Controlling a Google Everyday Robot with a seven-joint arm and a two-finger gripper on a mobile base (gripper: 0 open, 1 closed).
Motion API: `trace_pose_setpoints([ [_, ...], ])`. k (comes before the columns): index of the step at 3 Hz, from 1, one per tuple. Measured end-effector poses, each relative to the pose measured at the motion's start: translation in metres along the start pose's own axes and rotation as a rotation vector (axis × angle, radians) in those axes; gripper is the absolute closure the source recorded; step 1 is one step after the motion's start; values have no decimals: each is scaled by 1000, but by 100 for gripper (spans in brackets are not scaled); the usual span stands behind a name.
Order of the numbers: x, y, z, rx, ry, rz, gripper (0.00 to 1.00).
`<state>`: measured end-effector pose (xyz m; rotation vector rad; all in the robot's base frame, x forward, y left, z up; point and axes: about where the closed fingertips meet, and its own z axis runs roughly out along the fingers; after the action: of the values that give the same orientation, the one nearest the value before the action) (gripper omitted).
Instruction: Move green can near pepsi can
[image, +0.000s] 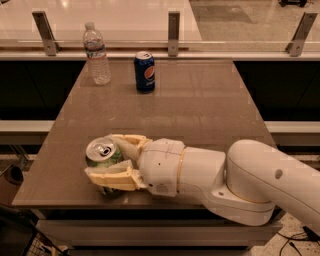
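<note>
The green can (101, 152) stands upright near the table's front left corner, its silver top with pull tab facing up. My gripper (101, 156) reaches in from the right, with one cream finger (125, 141) behind the can and the other in front of it, both pressed against its sides. The pepsi can (144, 71), dark blue with a round logo, stands upright at the far middle-left of the table, well away from the gripper.
A clear plastic bottle (97, 54) stands left of the pepsi can at the far left. The brown table (200, 110) has a railing with metal posts (173, 33) behind it. My white arm (250, 185) lies across the front right edge.
</note>
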<state>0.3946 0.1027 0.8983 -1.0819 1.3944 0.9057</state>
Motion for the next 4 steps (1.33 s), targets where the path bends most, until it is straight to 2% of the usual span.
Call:
trace_pose_setpoints([
  [1,0,0,0,0,0,0,100],
  [2,-4,-10,-10,19,0,-16,100],
  [3,-11,-22,-24,43,28,-42,100],
  [4,-17,-36,-46,103,60,-63,100],
])
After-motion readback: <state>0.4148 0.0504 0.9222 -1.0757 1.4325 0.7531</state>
